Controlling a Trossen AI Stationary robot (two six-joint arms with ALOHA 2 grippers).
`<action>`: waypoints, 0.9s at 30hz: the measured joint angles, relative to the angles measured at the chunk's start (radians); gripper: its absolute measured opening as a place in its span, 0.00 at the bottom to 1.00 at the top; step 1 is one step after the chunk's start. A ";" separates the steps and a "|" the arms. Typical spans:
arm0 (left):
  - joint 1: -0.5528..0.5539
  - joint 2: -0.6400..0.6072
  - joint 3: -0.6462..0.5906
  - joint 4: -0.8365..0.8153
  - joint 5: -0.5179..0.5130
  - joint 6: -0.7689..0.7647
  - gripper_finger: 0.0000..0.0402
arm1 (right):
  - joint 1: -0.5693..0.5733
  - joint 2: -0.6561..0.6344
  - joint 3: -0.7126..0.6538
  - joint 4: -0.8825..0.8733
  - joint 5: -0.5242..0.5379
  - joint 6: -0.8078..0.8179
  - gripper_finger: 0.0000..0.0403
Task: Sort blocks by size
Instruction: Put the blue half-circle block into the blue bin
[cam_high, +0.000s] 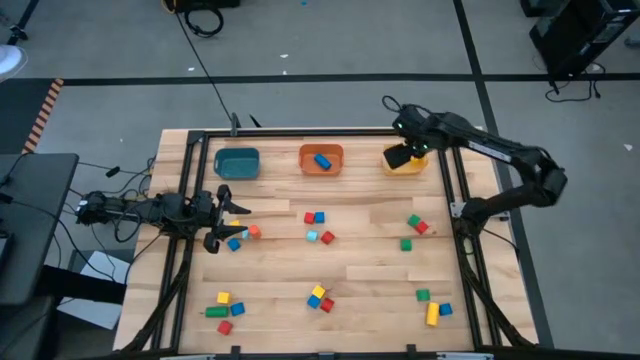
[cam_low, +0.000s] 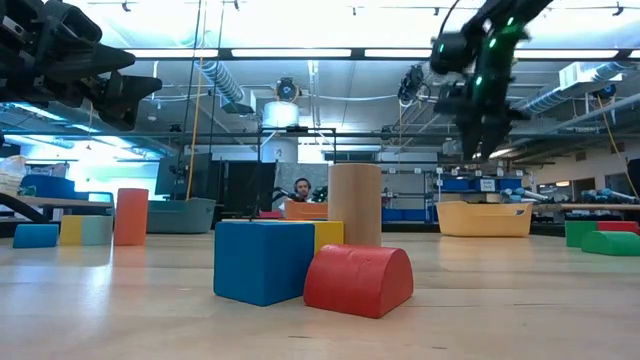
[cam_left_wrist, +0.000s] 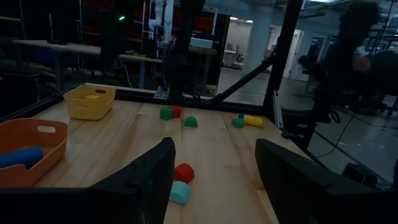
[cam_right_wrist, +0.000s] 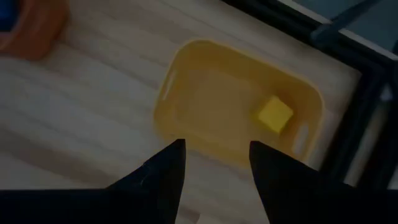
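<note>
Wooden blocks lie scattered over most of the worktop (cam_high: 360, 255), so the sorting looks barely begun. Nearest the front edge in the high view sit three loose groups: a yellow, green and red set (cam_high: 221, 306) on the left, a yellow, blue and red cluster (cam_high: 318, 297) in the middle, and a green cube, blue cube and yellow bar (cam_high: 433, 306) on the right. Farther back come a red and blue pair (cam_high: 314, 217) with a light blue and red pair (cam_high: 319, 237) just beside it, and a green and red trio (cam_high: 413, 230) toward the right.

At the left edge the left claw (cam_high: 222, 218) hovers over a blue, orange and yellow group (cam_high: 241, 234), its fingers spread with nothing between them.

Along the far edge stand three bins. The teal bin (cam_high: 237, 163) appears empty, the orange bin (cam_high: 321, 160) holds a blue bar (cam_high: 322, 160), and the yellow bin (cam_right_wrist: 236, 112) holds one small yellow cube (cam_right_wrist: 275, 114). The right claw (cam_right_wrist: 214, 155) hangs above the yellow bin with its fingers parted and nothing pinched, so I judge the step in hand to be the drop of that cube, with the release already made.

Next, the right arm probably needs to lift clear of the bin rim and travel to the nearest loose block, likely the green and red trio. That calls for choosing a block by size, lining the fingers across its faces, and descending without nudging its close neighbours. The left claw seems placed to pick from the group beneath it.
</note>
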 joint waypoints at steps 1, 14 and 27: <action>0.000 0.000 0.000 0.000 0.000 0.000 0.58 | 0.033 -0.027 0.000 -0.023 0.018 0.045 0.46; 0.000 0.000 0.000 0.001 0.000 0.000 0.58 | 0.653 -0.177 0.000 -0.140 0.163 0.846 0.41; 0.000 0.000 0.000 0.096 0.000 0.000 0.58 | 1.187 0.125 0.000 -0.121 0.180 1.655 0.41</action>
